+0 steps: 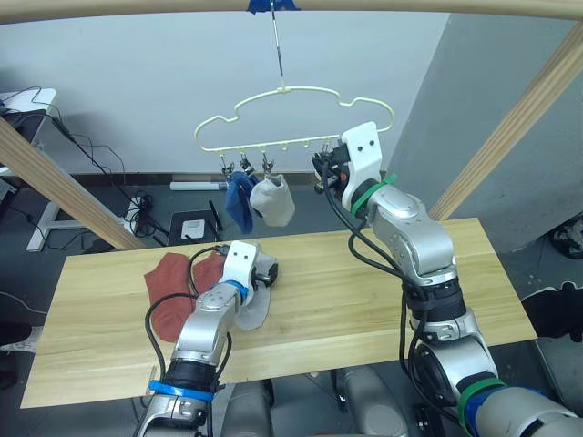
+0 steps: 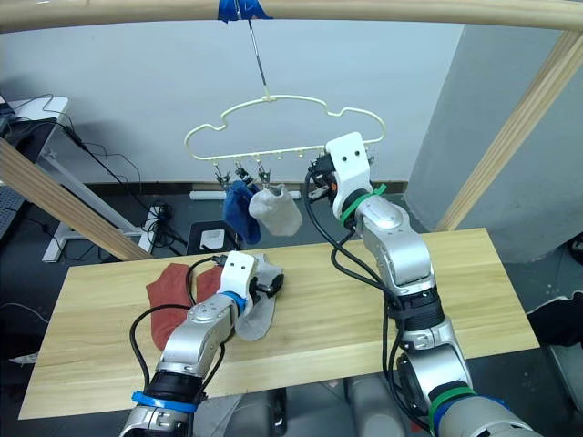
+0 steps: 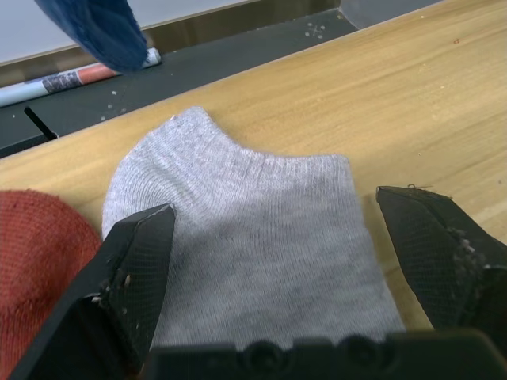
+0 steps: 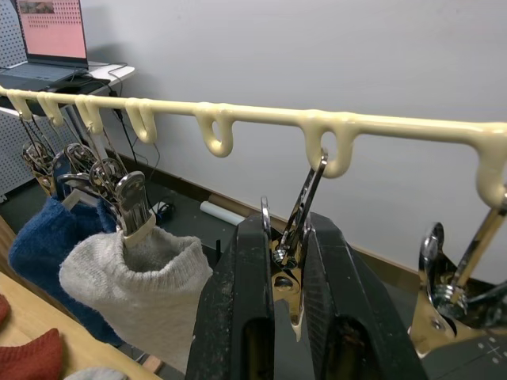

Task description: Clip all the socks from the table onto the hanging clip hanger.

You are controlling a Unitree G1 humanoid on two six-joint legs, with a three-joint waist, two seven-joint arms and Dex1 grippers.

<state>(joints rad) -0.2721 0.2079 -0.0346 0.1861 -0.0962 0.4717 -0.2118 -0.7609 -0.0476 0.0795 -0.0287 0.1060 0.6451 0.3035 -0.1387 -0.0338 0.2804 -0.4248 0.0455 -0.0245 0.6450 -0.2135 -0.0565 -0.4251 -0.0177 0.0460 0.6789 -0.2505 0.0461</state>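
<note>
1. Socks counted: two hung on the clip hanger (image 1: 293, 118), one blue sock (image 1: 240, 202) and one hung grey sock (image 1: 274, 202), side by side at its left end (a second blue behind cannot be told).
2. On the table (image 1: 383, 300): two rust-red socks (image 1: 171, 284) overlapped at the left, one flat grey sock (image 3: 253, 245) beside them.
3. Left gripper (image 3: 277, 237) is spread wide, fingers straddling the flat grey sock.
4. Right gripper (image 4: 287, 261) is clenched on a metal clip (image 4: 299, 226) hung from the hanger bar.
5. Another empty clip (image 4: 451, 277) is seen just beside it.
</note>
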